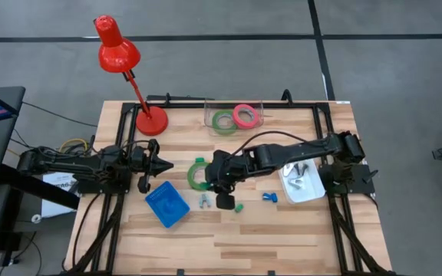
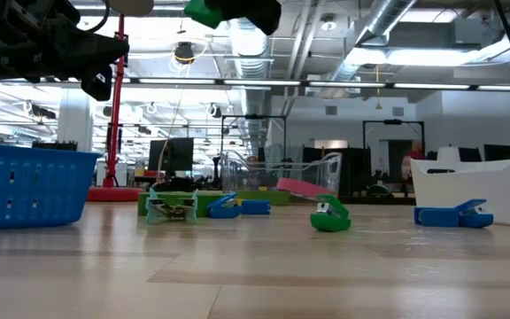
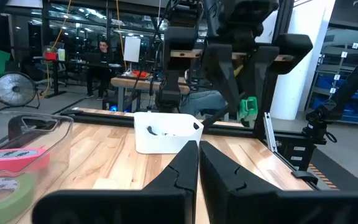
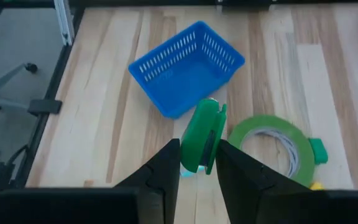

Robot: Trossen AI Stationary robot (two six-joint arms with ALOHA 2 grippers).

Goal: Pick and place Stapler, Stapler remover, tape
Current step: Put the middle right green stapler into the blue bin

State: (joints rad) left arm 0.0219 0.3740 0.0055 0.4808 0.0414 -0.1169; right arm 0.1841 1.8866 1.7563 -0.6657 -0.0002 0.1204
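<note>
Right tool (image 4: 197, 163) grips green stapler (image 4: 202, 137).

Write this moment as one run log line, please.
right claw: shut on green stapler, above table | left claw: shut, waiting | blue basket: empty

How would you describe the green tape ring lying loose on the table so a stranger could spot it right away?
Start at the blue basket near the table's middle. Just beyond it, toward the right gripper, lies the green tape ring, flat on bare wood. Unlike the green and pink rings, which sit in the clear container at the far edge, it lies outside any container.
</note>
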